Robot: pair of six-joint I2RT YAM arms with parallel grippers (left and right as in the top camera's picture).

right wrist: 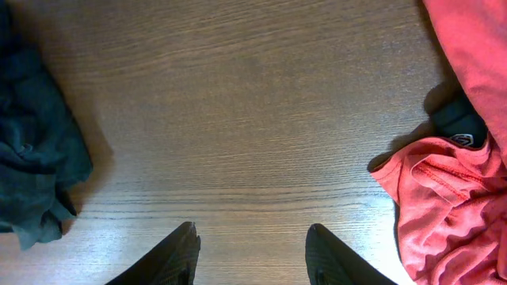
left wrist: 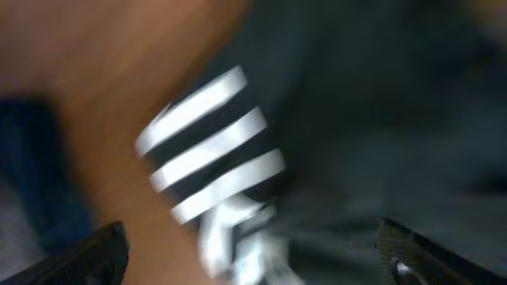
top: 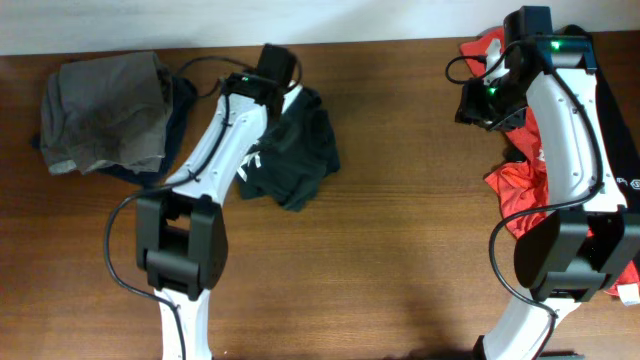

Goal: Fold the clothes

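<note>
A crumpled dark green garment [top: 292,152] lies on the table left of centre. My left gripper [top: 280,78] hovers over its top edge, open and empty. The left wrist view is blurred: it shows the dark cloth [left wrist: 380,119] and a white-striped patch [left wrist: 214,142] between the spread fingers [left wrist: 253,261]. A red garment [top: 520,175] lies heaped at the right edge, partly under my right arm. My right gripper [top: 478,100] is open and empty above bare wood [right wrist: 253,119], with the red cloth [right wrist: 451,206] to its right and the dark garment [right wrist: 36,158] far left.
A stack of folded grey and navy clothes [top: 105,115] sits at the far left. A black garment [top: 620,130] lies at the right edge beside the red one. The wooden table [top: 400,250] spreads across the middle and front.
</note>
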